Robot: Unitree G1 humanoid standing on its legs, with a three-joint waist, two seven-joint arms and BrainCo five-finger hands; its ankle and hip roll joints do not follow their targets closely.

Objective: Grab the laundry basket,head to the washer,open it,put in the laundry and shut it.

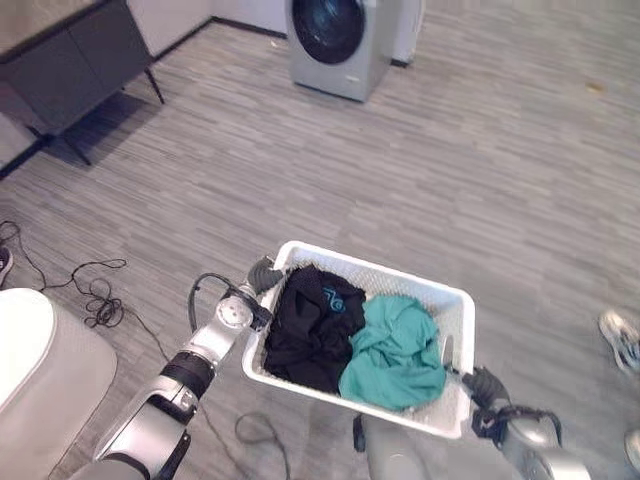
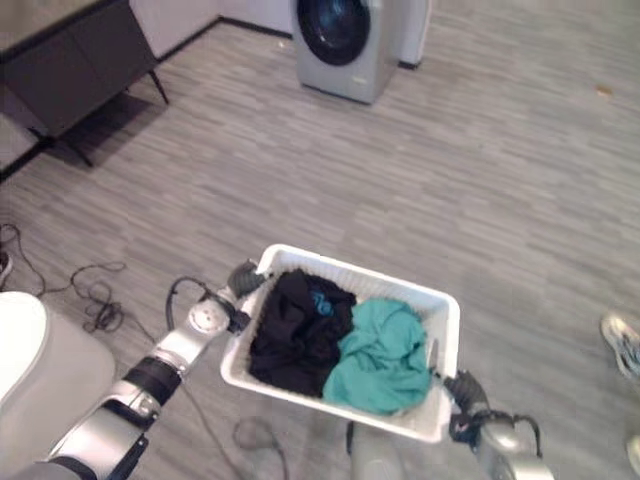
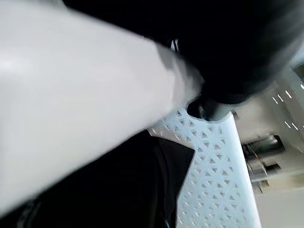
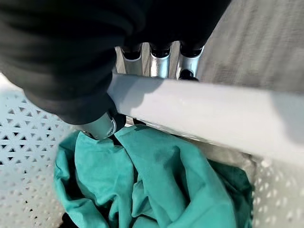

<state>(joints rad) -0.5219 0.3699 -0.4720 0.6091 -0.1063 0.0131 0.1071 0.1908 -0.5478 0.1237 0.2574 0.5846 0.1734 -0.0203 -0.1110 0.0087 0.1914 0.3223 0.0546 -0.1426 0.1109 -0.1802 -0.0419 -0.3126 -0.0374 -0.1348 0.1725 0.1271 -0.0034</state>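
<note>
The left hand [image 1: 262,275] sits on the left end of the white basket [image 1: 415,278] in the left eye view, and the right hand [image 1: 485,386] is at the opposite end, so the basket hangs between the two arms above the grey floor [image 1: 450,150]. Inside it are a black garment [image 1: 310,325] and a teal garment [image 1: 395,350], side by side. The washer [image 1: 330,40] stands well apart, up at the far end, door closed.

Right eye view: same deal, basket carried in front, a dark cabinet [image 2: 70,60] off to the left.

Left wrist view: the basket rim runs right across, with dark cover over it; whether the fingers are wrapped around can't be told from here.

Right wrist view: fingers [image 4: 159,59] go over the rim and the thumb tucks under inside, so that hand is clamped on the basket.

Looks like the carrying step. Next up is probably walking toward the washer while keeping the basket level.
</note>
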